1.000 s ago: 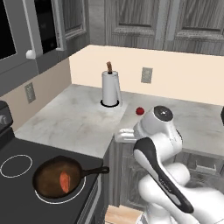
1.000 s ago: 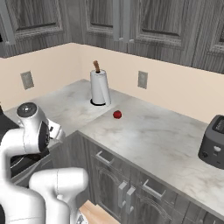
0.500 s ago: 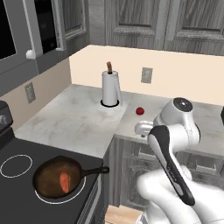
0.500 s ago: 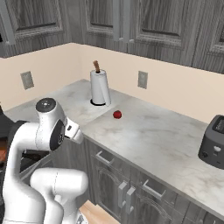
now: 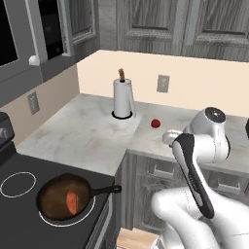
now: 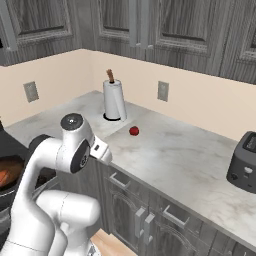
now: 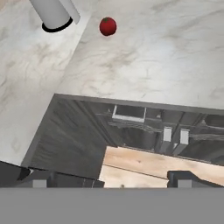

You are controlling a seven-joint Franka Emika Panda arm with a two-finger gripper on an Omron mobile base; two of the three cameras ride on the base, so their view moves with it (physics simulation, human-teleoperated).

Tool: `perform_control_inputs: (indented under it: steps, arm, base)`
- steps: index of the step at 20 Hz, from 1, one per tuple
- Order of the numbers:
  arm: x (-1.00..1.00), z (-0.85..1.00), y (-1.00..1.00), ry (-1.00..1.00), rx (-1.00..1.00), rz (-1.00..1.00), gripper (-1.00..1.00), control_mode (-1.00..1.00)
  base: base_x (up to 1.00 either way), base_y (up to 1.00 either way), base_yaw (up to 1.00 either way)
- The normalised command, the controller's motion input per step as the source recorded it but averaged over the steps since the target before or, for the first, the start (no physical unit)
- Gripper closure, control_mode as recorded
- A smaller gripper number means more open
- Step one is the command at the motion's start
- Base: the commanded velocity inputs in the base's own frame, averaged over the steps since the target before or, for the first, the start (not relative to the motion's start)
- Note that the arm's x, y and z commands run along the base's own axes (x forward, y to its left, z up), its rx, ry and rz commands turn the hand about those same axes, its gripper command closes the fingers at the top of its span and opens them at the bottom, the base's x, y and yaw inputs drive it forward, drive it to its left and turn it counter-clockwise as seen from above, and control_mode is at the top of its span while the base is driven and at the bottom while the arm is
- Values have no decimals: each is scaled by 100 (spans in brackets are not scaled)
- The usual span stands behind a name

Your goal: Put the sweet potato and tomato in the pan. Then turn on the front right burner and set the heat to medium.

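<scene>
The tomato (image 5: 155,123) is a small glossy red ball on the marble counter, right of the paper towel roll; it also shows as the tomato (image 6: 134,131) and the tomato (image 7: 107,26). On the stovetop the dark pan (image 5: 64,198) sits on the front right burner (image 5: 74,223), with the orange-pink sweet potato (image 5: 72,202) lying inside it. My gripper (image 7: 111,178) hangs open and empty over the counter's front edge, short of the tomato and well to the right of the pan. The pan's rim (image 6: 7,170) also peeks in at the left edge.
A paper towel roll (image 5: 123,98) stands on the counter just left of the tomato. A dark toaster (image 6: 244,162) sits at the far right. Grey drawer fronts (image 7: 131,127) run below the counter edge. Another burner circle (image 5: 18,185) lies left of the pan.
The arm has swung right, from beside the stove to the counter's front edge nearer the tomato. The gripper stayed open. The sweet potato, pan and tomato have not moved.
</scene>
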Motion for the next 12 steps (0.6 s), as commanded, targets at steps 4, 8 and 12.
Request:
perform_control_inputs:
  steps: [4, 8, 12]
  arm:
    - [64, 0, -19, 0, 0, 0, -100, -100]
    - [75, 0, -11, 0, 0, 0, -100, -100]
    - [68, 0, -12, 0, 0, 0, -100, -100]
  base:
    - [0, 0, 0]
    - [0, 0, 0]
    - [0, 0, 0]
